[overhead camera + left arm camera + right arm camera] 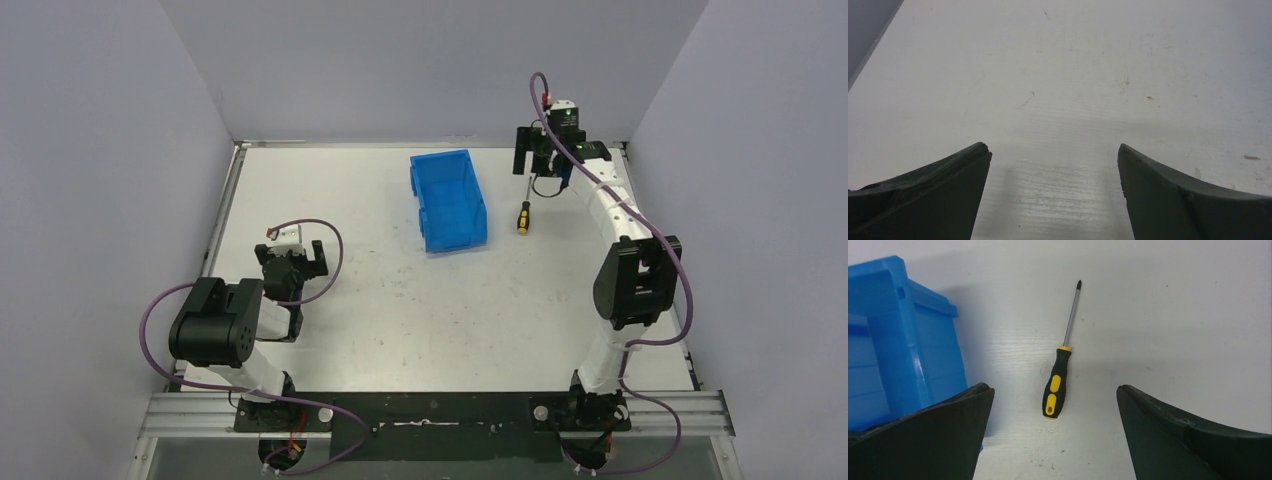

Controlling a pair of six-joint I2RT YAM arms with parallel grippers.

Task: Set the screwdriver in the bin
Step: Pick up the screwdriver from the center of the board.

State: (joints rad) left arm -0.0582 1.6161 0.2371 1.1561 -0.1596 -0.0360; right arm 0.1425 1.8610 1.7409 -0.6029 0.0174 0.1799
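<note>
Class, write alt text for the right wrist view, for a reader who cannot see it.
A yellow-and-black screwdriver lies on the white table, framed by the open right gripper's dark fingers. A blue bin stands at the left.

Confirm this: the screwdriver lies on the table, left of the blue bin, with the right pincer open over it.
Wrong side. The screwdriver lies on the table right of the blue bin, not left; the top external view shows it. The right pincer is open over it.
</note>
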